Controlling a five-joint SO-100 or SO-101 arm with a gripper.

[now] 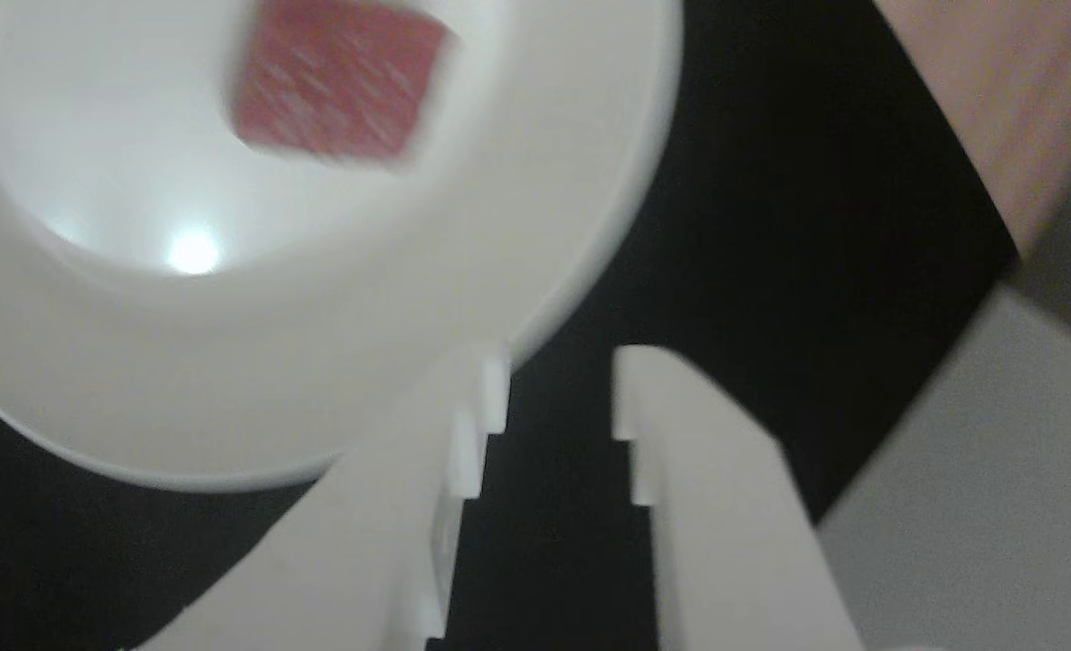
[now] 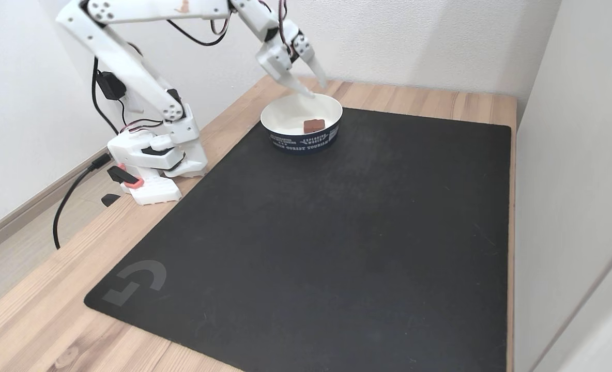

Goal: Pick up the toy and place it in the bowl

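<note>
here the toy (image 2: 314, 124) lies inside the bowl (image 2: 285, 114), on its white floor, touching nothing else. the tool (image 2: 318, 88) hangs just above the bowl's far rim in the fixed view, its two white fingers (image 1: 680, 470) nearly shut with nothing between them. the bowl stands at the far edge of the black mat (image 2: 337, 232) on the wooden desk (image 2: 37, 315).

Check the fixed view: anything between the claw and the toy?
Nothing. The nearly shut claw hangs above the bowl's far rim; just air and bare white bowl floor separate it from the toy.
</note>
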